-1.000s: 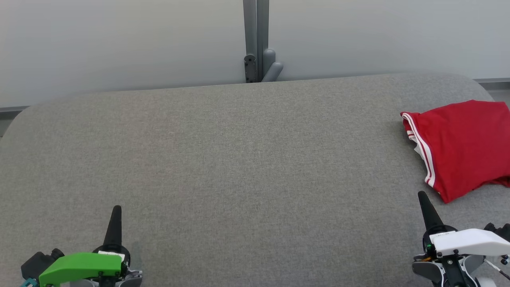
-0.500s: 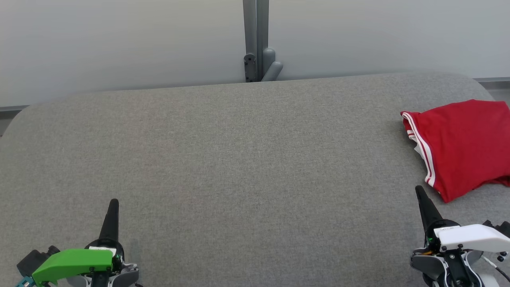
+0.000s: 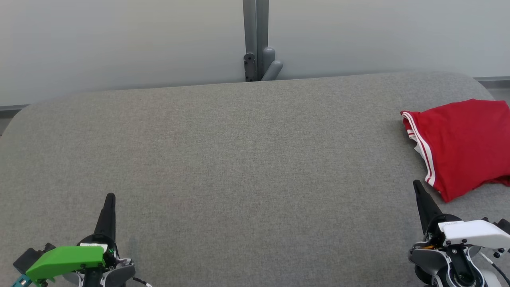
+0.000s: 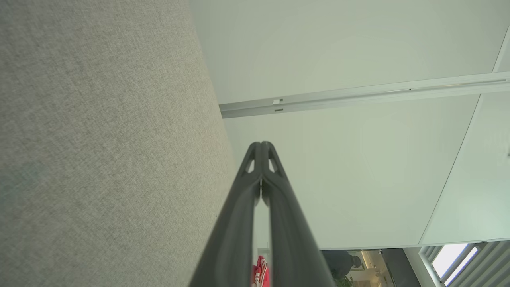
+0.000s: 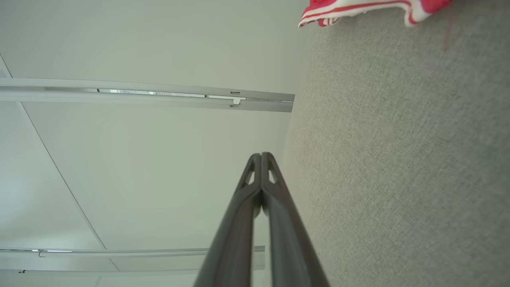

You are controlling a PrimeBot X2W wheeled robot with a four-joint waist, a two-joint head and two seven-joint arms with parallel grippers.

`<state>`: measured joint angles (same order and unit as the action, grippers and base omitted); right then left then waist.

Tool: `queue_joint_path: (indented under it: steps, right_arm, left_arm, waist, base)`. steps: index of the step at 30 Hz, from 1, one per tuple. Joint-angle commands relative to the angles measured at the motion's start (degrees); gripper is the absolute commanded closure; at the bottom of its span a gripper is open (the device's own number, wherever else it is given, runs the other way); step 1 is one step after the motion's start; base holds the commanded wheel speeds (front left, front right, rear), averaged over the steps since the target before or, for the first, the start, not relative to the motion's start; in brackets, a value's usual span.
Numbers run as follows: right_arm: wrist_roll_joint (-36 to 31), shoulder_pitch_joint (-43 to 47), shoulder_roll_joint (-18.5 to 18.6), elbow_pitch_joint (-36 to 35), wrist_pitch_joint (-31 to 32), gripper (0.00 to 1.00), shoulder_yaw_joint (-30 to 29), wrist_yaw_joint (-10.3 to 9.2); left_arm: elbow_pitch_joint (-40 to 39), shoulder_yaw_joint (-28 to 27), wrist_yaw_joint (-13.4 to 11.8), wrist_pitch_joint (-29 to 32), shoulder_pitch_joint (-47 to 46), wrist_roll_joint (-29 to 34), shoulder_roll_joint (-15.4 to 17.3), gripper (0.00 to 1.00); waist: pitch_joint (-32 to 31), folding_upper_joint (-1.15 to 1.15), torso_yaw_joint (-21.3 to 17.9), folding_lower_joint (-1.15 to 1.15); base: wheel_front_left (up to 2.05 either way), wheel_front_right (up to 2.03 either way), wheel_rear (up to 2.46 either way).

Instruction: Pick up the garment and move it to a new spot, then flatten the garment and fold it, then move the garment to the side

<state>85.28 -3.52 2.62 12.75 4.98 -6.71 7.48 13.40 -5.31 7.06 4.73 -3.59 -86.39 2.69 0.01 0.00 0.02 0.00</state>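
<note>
The garment [image 3: 464, 147] is red with white stripes along its edge, folded into a compact rectangle at the right side of the grey padded table [image 3: 239, 159]. A strip of the garment [image 5: 358, 10] also shows at the top of the right wrist view, and a red sliver of it [image 4: 261, 275] peeks between the fingers in the left wrist view. My right gripper [image 3: 417, 184] is shut and empty, just below and left of the garment's near corner, apart from it. At the lower left my left gripper [image 3: 110, 196] is shut and empty too, its fingertips [image 4: 261, 145] pressed together.
A grey post with a bracket [image 3: 257, 48] stands behind the table's far edge, against a pale wall [image 3: 119, 40]. The table's corners are rounded. A wide stretch of grey fabric lies between the two grippers.
Both grippers have slid slightly up the head view. The garment has not moved.
</note>
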Motion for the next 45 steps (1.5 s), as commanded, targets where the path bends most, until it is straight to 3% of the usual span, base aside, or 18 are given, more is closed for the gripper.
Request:
queue_joint_path:
  steps: [1, 16, 45]
  right_arm:
    - [1.7, -0.7, 0.4, -0.3, 0.5, 1.0, 0.1, 0.02]
    - [7.5, -1.5, 0.4, -0.4, 1.9, 1.0, 0.2, 0.02]
    - [7.5, -1.4, 0.4, -0.4, 1.9, 1.0, 0.2, 0.02]
  left_arm:
    - [-0.3, -0.3, 0.3, 0.4, -1.1, -1.7, 0.3, 1.0]
    - [-1.0, -1.2, 0.6, 1.8, -1.6, -6.3, 0.3, 1.0]
    - [-1.0, -1.1, 0.6, 1.8, -1.5, -6.2, 0.3, 1.0]
  waist:
    - [0.0, 0.0, 0.0, 0.0]
    - [0.2, 0.0, 0.0, 0.0]
    - [0.2, 0.0, 0.0, 0.0]
  base:
    - [0.0, 0.0, 0.0]
    - [0.0, 0.0, 0.0]
    - [0.0, 0.0, 0.0]
